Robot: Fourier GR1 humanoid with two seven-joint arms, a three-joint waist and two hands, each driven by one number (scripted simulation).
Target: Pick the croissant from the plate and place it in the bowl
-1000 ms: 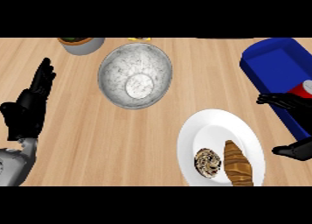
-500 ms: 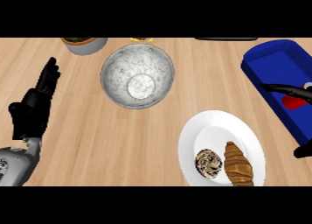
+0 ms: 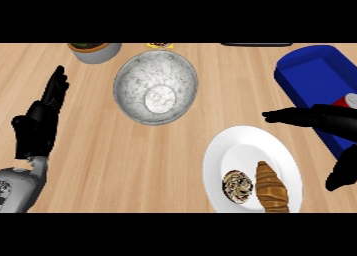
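A brown croissant (image 3: pixel 271 187) lies on the white plate (image 3: pixel 244 150) at the lower right, beside a round swirled pastry (image 3: pixel 238 185). The grey speckled bowl (image 3: pixel 155 90) stands at the upper middle with nothing in it. My right hand (image 3: pixel 330 122) hovers open at the right edge, above and to the right of the plate, fingers stretched leftward and thumb hanging down. It touches nothing. My left hand (image 3: pixel 37 125) rests open at the left, fingers pointing up.
A blue bin (image 3: pixel 314 75) stands at the right with a red and white can (image 3: pixel 353 101) in it, partly behind my right hand. A small grey pot (image 3: pixel 94 50) sits at the top left. A dark object shows at the top edge.
My right hand has moved left and down, away from the blue bin and nearer the plate. My left hand has barely shifted.
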